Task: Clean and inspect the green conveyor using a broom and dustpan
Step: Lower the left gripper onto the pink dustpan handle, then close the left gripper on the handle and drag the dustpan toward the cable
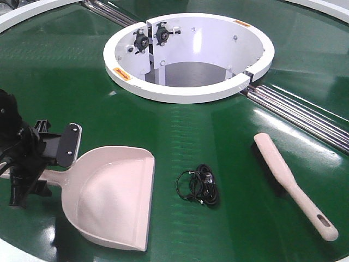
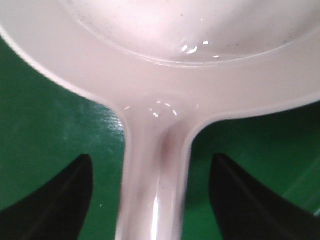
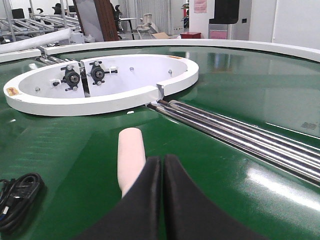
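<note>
**Q:** What is shown in the front view?
**A:** The conveyor [image 1: 65,71] is seen from above. Its white ring [image 1: 180,95] lies at top centre and its rollers [image 1: 305,112] run off to the right. The dustpan [image 1: 112,199] is laid flat on the belt at lower left, with its mouth turned right and its handle left. The left gripper [image 1: 52,169] is placed about that handle. The broom [image 1: 283,174] is laid diagonally on the belt at the right, well apart from the dustpan, with its slotted end toward the lower right. A coiled black cable [image 1: 199,185] is seen between the two.

**Q:** What is added by the left wrist view?
**A:** The dustpan handle [image 2: 152,200] is seen running between two dark fingers [image 2: 55,200]. The jaws are held wide apart. Green belt is visible on each side of the handle, so nothing is gripped.

**Q:** And by the right wrist view?
**A:** The fingers of the right gripper [image 3: 163,170] are pressed together along one seam, and nothing is held between them. The rounded end of the broom [image 3: 130,150] is seen just beyond, partly hidden by one finger. Contact cannot be told. The cable [image 3: 17,197] is seen at lower left, with the ring [image 3: 100,102] and rollers [image 3: 240,132] beyond.
</note>
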